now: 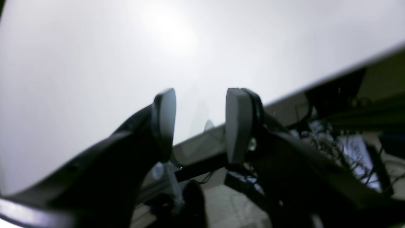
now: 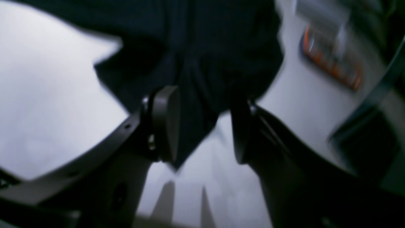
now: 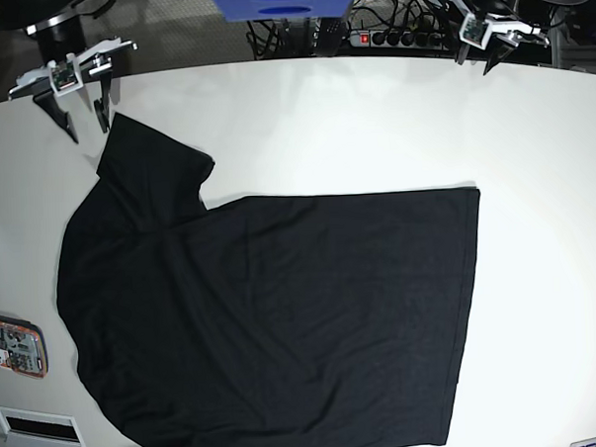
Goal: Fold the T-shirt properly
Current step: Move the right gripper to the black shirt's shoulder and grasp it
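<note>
You had barely started on the fold, as far as these views showed. The T-shirt [image 3: 273, 324] lay spread flat and open on the white table [image 3: 373, 121], with no part of the body visibly doubled over, so every fold still seemed to be ahead of you: sleeves in, sides over, then the length halved.

The shirt filled the near and middle part of the table. Its straight hem ran along the side towards the right edge, and its shoulder end lay towards the left edge, the bottom of the cloth running off the near edge of the base view. One sleeve pointed up towards the far left corner. The fabric was plain black, soft and mostly smooth, with shallow wrinkles around that sleeve and shoulder.

Your right gripper [image 3: 75, 90] hovered at the far left corner, high above the table by the tip of that sleeve. Its jaws stood apart, and in the right wrist view the dark cloth lay beyond and between the pads. I judged that nothing was gripped.

Your left gripper [image 1: 199, 125] sat at the far right corner, well apart from the shirt, jaws open and empty over bare table.
</note>
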